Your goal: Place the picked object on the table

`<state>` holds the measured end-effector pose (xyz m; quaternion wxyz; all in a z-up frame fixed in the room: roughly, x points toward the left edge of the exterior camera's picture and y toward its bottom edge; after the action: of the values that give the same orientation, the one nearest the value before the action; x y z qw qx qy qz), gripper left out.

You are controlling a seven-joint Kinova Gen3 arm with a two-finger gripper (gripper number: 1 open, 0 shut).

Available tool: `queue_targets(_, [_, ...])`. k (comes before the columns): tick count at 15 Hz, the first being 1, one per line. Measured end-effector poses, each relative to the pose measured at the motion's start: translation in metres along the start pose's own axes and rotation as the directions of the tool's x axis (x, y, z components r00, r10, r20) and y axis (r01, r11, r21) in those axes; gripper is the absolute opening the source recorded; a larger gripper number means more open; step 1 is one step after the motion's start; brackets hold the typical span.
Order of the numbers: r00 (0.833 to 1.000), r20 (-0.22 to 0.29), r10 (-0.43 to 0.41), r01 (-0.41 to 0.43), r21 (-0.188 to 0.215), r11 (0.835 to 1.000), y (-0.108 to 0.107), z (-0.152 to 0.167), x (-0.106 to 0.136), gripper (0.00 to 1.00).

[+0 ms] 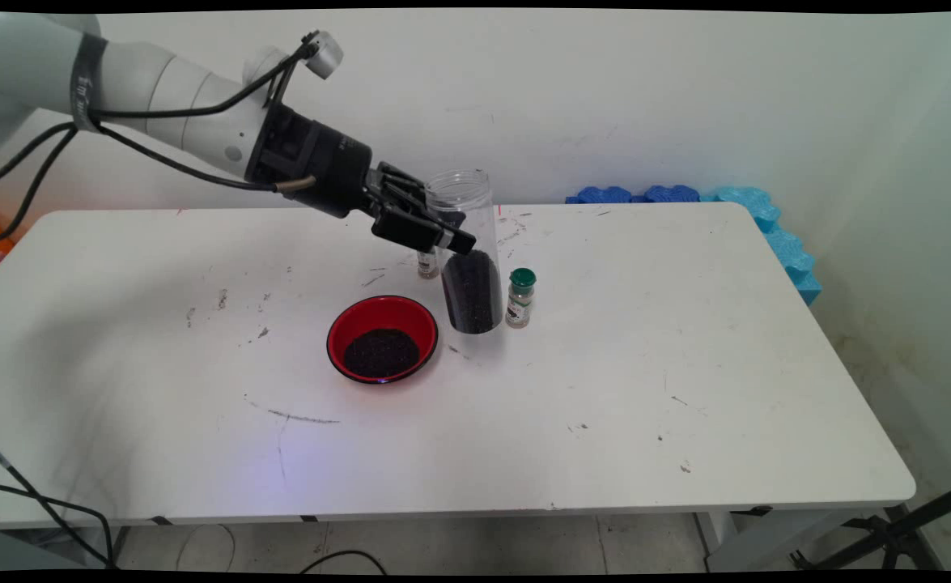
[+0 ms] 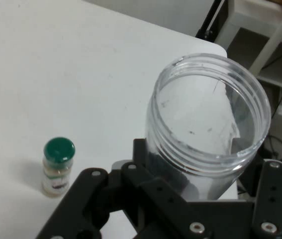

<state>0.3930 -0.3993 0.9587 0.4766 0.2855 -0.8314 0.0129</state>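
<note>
- Gripping the clear jar [image 1: 467,251] around its upper body with my gripper [image 1: 430,231]; jaws are clenched on it, one finger each side, as the hand view shows.
- Jar is standing upright, or nearly so, on the white table [image 1: 685,364], toward the middle of the far edge; whether its base is touching or just lifted I cannot tell.
- Jar is open, no lid, mouth facing up; dark grains are filling roughly its lower half, so keeping it upright is holding the contents in.
- I'm reaching in from the left, at a downward slant, clamping high on the wall above the grain level.
- Red bowl [image 1: 382,338] is sitting just beside the jar, on its near-left side, with a heap of the same dark grains in it.
- Green-capped spice bottle [image 1: 520,298] is standing just beside the jar on the right, apart from it.
- Another small bottle [image 1: 426,265] is peeking out behind the jar, under my fingers, mostly hidden.
- Blue foam pieces [image 1: 766,219] are lying off the table's far right corner, against the wall.
</note>
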Motion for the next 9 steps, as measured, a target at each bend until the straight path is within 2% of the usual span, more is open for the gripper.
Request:
queue_targets(4, [0.995,0.000,0.098,-0.098,0.004,0.995,0.0051,0.0023,0.0042,0.00])
queue_targets(9, [0.987,0.001,0.163,-0.163,0.011,0.987,0.0095,0.0048,0.0077,0.00])
